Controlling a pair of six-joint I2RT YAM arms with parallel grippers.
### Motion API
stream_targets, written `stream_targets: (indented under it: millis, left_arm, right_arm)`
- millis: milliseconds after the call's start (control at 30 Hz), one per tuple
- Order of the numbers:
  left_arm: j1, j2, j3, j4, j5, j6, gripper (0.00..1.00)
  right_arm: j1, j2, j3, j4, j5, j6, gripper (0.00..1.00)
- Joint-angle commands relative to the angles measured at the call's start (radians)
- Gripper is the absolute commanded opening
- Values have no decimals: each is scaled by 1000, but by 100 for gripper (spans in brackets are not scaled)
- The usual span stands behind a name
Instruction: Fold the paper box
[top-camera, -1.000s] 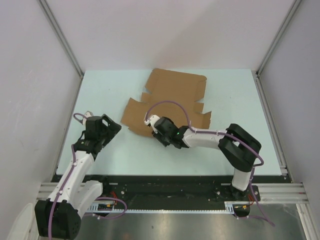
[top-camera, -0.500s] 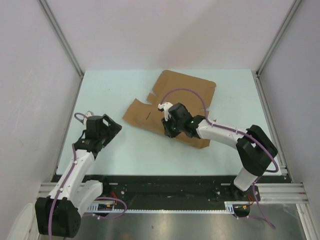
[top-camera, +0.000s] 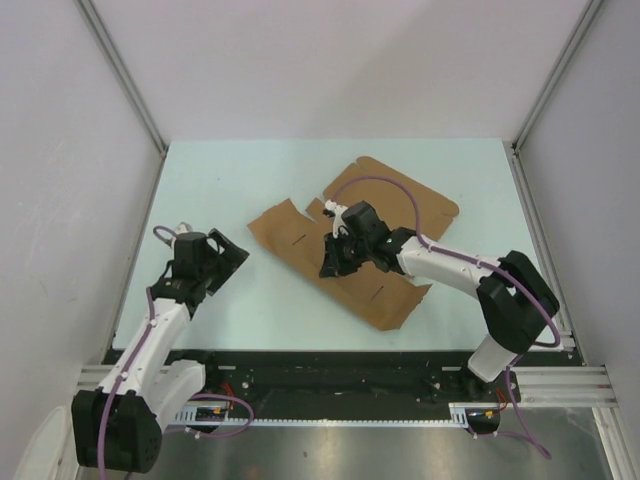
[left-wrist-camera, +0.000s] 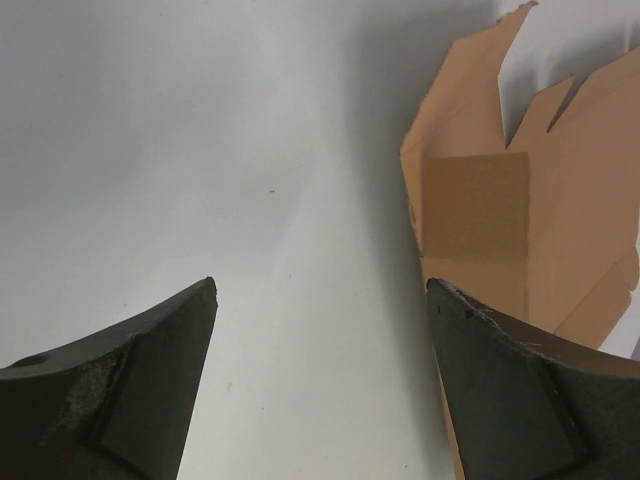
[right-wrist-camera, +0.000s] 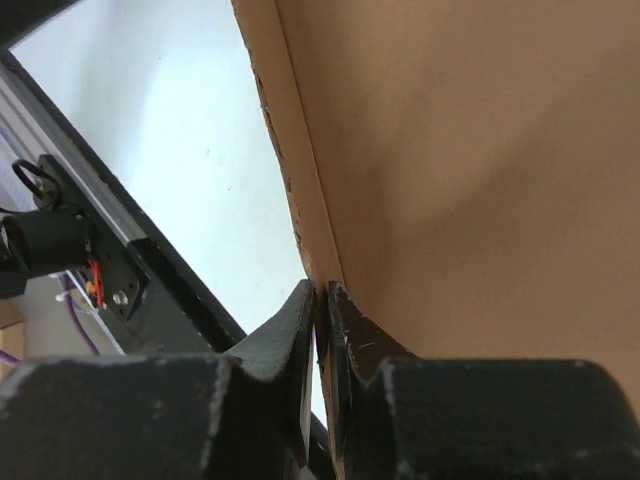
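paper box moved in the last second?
Yes. The paper box, pinched by the right gripper, has swung clockwise and slid away from the far edge of the table, toward its near right side.

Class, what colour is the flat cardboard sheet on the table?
Plain brown; the paper box shows best in the top external view.
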Motion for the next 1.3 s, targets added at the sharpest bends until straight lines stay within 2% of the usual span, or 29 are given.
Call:
stream_targets:
  millis: [0, 200, 367, 467, 567, 667, 700, 767, 900, 1067, 1167, 1267]
  left_arm:
    - [4, -30, -52, 98, 132, 17, 92]
    - [-75, -45, -77, 139, 161, 28, 95]
    - [-160, 7, -109, 212, 176, -3, 93]
    - [-231, 91, -94, 216, 138, -6, 93]
    - [-243, 134, -95, 228, 130, -17, 92]
    - [-246, 148, -95, 227, 114, -33, 92]
    - [-246, 148, -92, 222, 106, -37, 92]
    - [-246, 133, -82, 204, 80, -41, 92]
    - [-246, 95, -65, 183, 46, -49, 92]
    - [-253, 56, -63, 138, 43, -72, 92]
    - [-295, 35, -95, 147, 31, -99, 92]
    - [-340, 62, -131, 181, 6, -142, 91]
  right_arm:
    - [38, 67, 12, 110, -14, 174, 3]
    - [79, 149, 12, 202, 62, 310, 3]
    - [102, 183, 15, 274, 96, 372, 4]
    - [122, 198, 48, 231, 116, 347, 6]
    - [135, 181, 61, 173, 145, 310, 12]
    - [139, 154, 71, 107, 199, 266, 31]
    - [139, 117, 72, 89, 222, 254, 42]
    - [130, 62, 73, 32, 294, 223, 54]
    - [55, -76, 98, -50, 345, 169, 62]
    - [-106, -190, 104, -181, 452, 115, 62]
    - [-126, -207, 104, -258, 547, 80, 61]
    - [-122, -212, 99, -278, 547, 82, 60]
